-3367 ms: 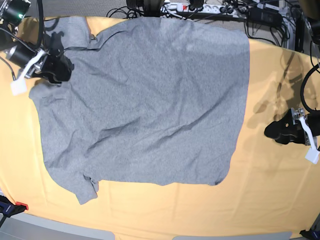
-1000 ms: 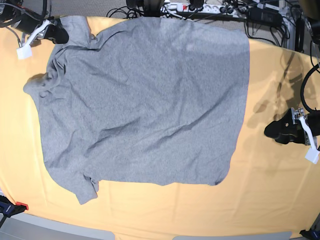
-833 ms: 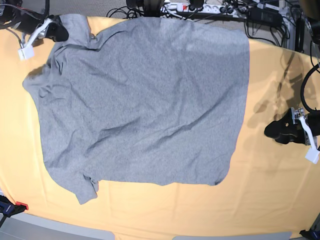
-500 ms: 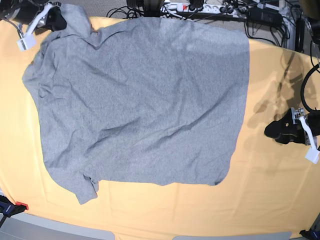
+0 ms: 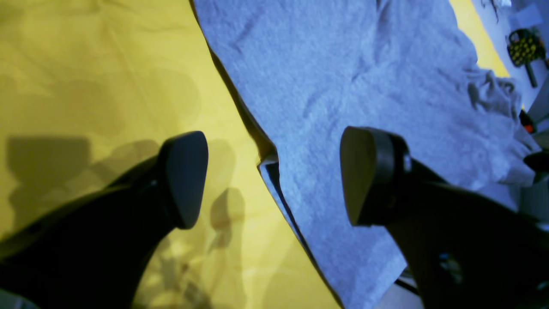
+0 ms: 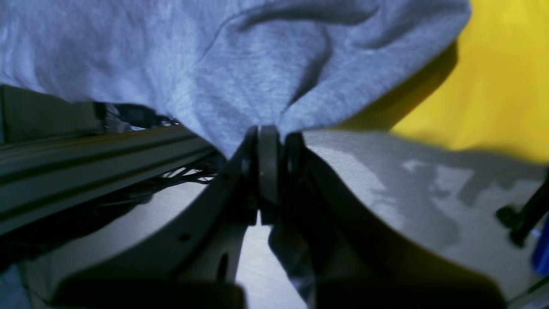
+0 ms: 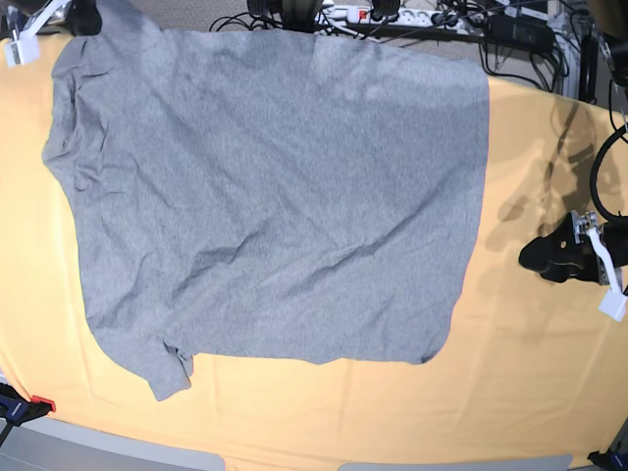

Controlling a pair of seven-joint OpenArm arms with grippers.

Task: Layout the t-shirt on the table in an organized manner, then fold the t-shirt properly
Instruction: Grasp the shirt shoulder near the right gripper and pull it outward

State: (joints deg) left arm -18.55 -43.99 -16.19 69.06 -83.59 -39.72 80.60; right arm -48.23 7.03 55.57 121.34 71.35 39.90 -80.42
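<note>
Cables [image 7: 392, 20] beyond the table [image 7: 530, 392], my right gripper [image 6: 268, 141] pinching the t-shirt [image 7: 275, 206] sleeve, seen wrist-close and from the base, my left gripper [image 5: 270, 180] spread wide at its hem.

Matt grey knit t-shirt [image 7: 275, 206], creased cloth-covered table [image 7: 549, 373]

t-shirt [image 7: 275, 206] flat on table [image 7: 530, 392]

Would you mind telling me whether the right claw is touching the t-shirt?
Touching: in the right wrist view the right claw is shut on a bunched fold of the t-shirt.
</note>
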